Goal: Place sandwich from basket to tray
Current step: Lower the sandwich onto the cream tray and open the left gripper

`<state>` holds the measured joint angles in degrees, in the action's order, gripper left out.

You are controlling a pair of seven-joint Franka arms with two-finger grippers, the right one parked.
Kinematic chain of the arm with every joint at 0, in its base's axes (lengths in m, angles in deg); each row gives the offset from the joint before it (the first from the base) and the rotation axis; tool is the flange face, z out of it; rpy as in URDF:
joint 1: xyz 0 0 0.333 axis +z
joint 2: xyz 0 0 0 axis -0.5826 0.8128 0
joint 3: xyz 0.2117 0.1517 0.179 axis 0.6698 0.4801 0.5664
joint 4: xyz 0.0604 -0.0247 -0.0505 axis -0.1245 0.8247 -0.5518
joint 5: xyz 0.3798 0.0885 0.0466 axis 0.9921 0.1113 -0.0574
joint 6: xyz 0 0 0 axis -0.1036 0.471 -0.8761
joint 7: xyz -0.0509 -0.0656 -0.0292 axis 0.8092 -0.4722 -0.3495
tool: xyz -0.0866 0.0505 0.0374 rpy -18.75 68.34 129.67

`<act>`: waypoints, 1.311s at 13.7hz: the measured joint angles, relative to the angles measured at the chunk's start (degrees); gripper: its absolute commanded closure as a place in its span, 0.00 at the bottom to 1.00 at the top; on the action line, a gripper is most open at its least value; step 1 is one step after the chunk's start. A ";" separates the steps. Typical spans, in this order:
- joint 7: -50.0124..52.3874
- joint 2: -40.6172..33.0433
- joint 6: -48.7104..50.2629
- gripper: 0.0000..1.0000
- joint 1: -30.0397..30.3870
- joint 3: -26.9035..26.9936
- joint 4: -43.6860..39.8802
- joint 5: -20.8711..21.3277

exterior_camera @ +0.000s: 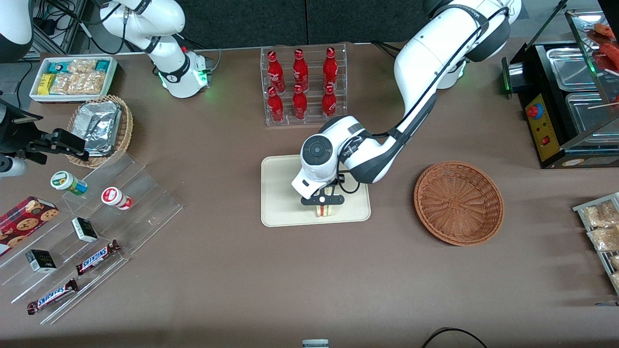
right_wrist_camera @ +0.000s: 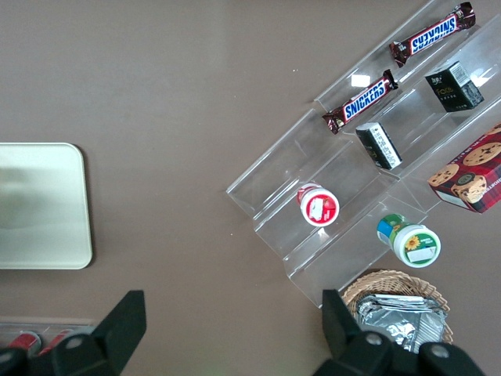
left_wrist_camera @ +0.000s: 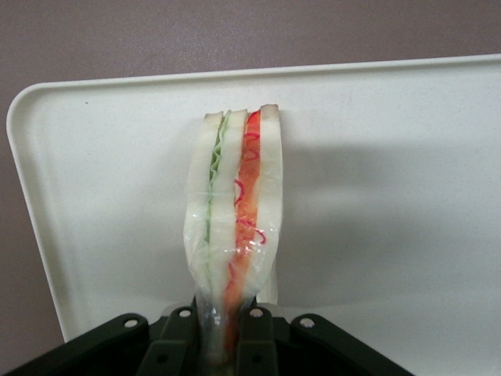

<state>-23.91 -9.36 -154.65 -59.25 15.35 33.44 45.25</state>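
Observation:
The sandwich [left_wrist_camera: 235,196], a wrapped wedge of pale bread with green and red-orange layers, is pinched by its tip between my gripper's [left_wrist_camera: 221,333] fingers. Its wide end hangs over the cream tray [left_wrist_camera: 391,196]. In the front view my gripper [exterior_camera: 323,203] holds the sandwich [exterior_camera: 323,210] over the tray's [exterior_camera: 280,198] half nearer the front camera. The reddish-brown wicker basket [exterior_camera: 458,203] stands empty beside the tray, toward the working arm's end of the table.
A clear rack of red bottles [exterior_camera: 302,84] stands farther from the front camera than the tray. A clear stepped display [exterior_camera: 87,227] with snacks and a tan basket of foil packets [exterior_camera: 99,128] lie toward the parked arm's end. A black appliance [exterior_camera: 561,96] stands at the working arm's end.

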 measured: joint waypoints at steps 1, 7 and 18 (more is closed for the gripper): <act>0.02 0.11 0.00 0.66 0.00 0.00 0.00 0.00; 0.06 1.15 0.00 0.00 -1.20 0.00 0.00 0.01; 0.09 -2.23 5.33 0.00 -0.83 0.13 -2.90 0.06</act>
<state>-23.82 -11.59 -149.31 -60.09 15.48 30.53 45.31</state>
